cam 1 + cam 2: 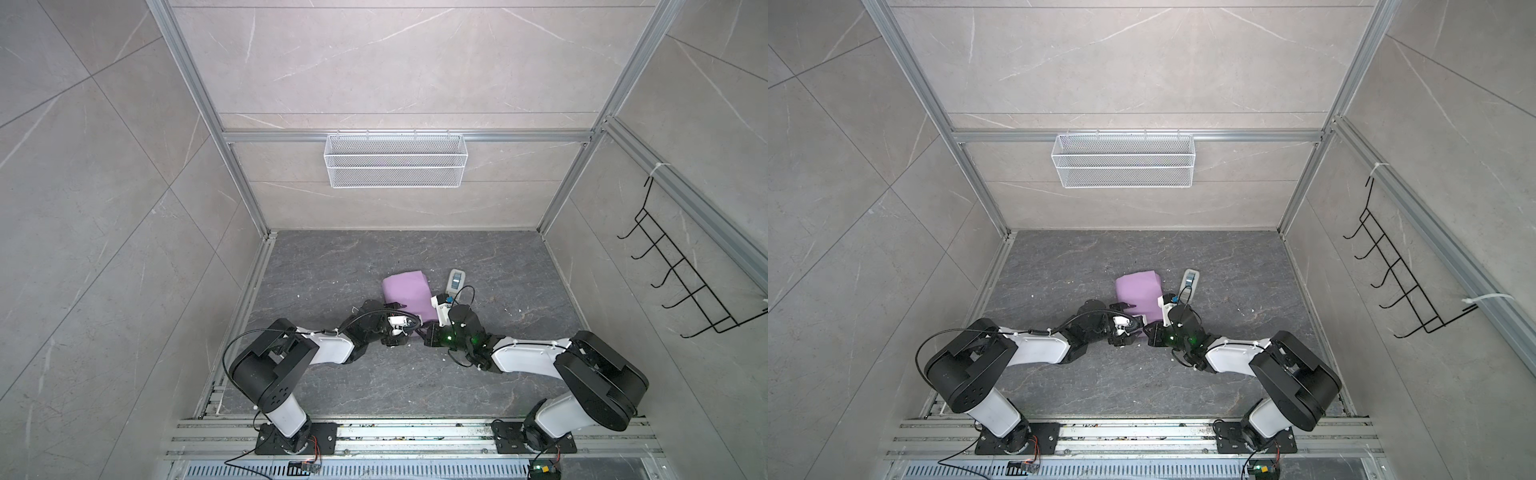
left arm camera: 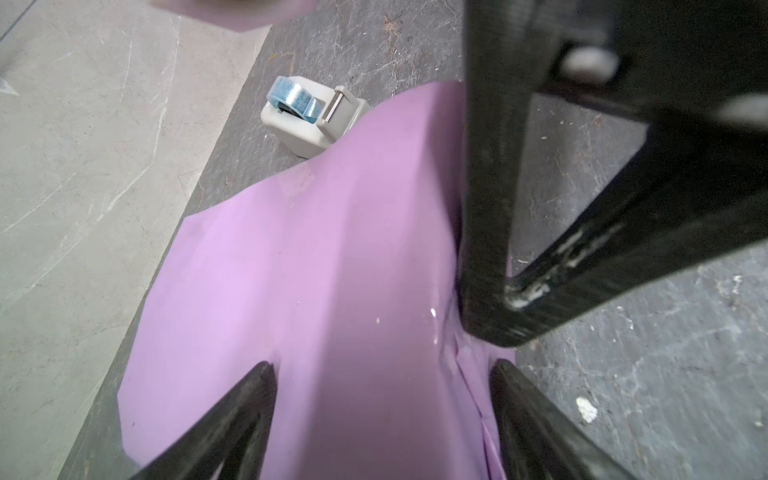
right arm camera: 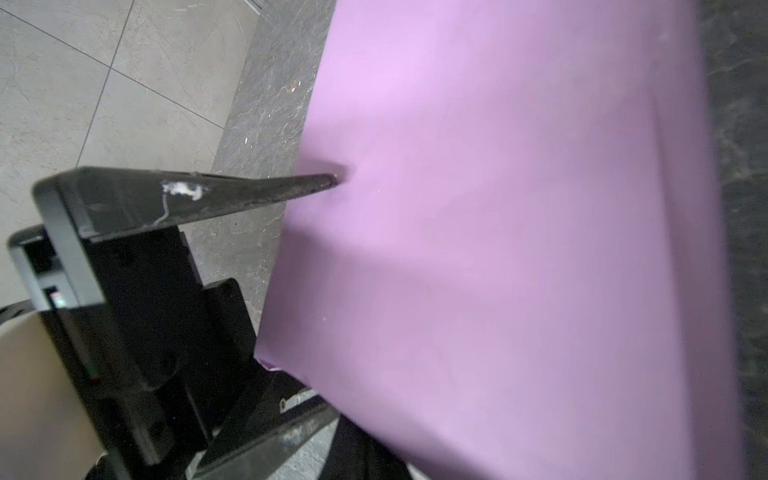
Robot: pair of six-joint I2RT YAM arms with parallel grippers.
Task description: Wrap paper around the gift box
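The paper lies lilac side out, folded into a flat, box-shaped bundle near the middle of the worktop. It looks the same in both top views. The box is under the paper and none of it shows.

The bundle runs at a slant away from me. Its near end sits between my two wrists, which face each other across it. The dispenser stands just beside the bundle's far right corner, with its blue tape roll on top.

My left jaws are spread wide, with the near end of the paper between them. In the left wrist view their fingers flank the lilac sheet on both sides. In the right wrist view one finger has its tip against the side of the paper, with a small shadow where they meet. The other finger sits by the paper's lower corner. I cannot tell whether they squeeze the bundle or only straddle it.

My right jaws are clenched tight, and I see nothing caught between them. In the left wrist view their fingers come down together. Their joined tip rests on the edge of the paper, where the sheet creases and puckers, close to my left jaws.

The top face of the paper is smooth, with a few soft folds along its length.
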